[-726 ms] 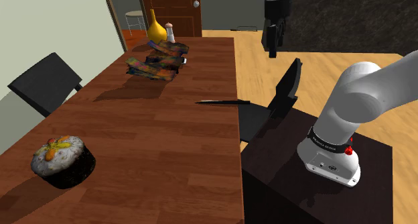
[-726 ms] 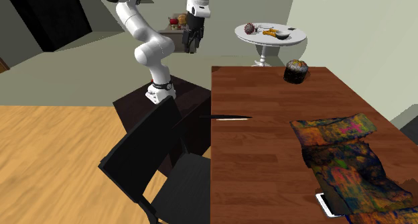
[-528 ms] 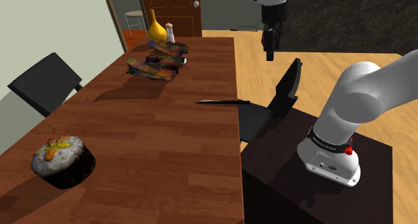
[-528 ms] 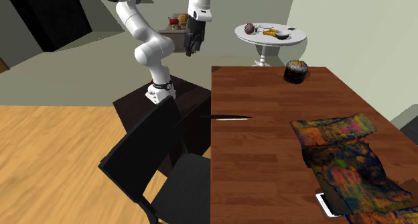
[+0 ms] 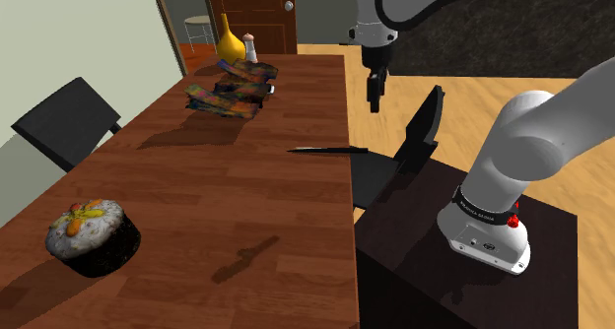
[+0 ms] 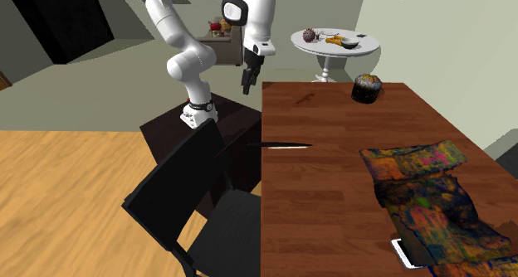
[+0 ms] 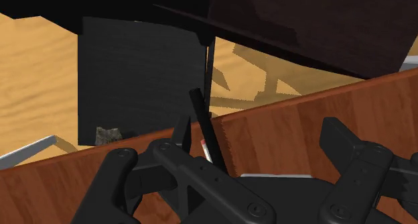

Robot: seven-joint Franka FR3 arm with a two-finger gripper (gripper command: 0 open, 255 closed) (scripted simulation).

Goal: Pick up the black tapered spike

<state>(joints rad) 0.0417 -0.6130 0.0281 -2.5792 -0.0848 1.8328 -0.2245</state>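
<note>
The black tapered spike (image 5: 327,151) lies flat on the brown wooden table (image 5: 227,179), its thick end poking past the table's edge toward the black chair. In the second exterior view the spike (image 6: 282,145) lies at the table's near-left edge. My gripper (image 5: 374,102) hangs in the air above that edge, further along the table than the spike and well above it. It points downward (image 6: 246,85). In the wrist view the fingers (image 7: 258,132) stand apart, open and empty. There the spike (image 7: 199,112) runs beside one finger, inside the gap.
A black chair (image 5: 419,140) stands between the stand and the table, close to the spike. On the table are a frosted cake (image 5: 91,233), a colourful cloth pile (image 5: 235,86) and a yellow vase (image 5: 230,41). Another chair (image 5: 64,120) is on the far side.
The arm has swung the gripper down and toward the table, to the shoulder view's left. It now hangs over the table's edge. The spike has not moved.
</note>
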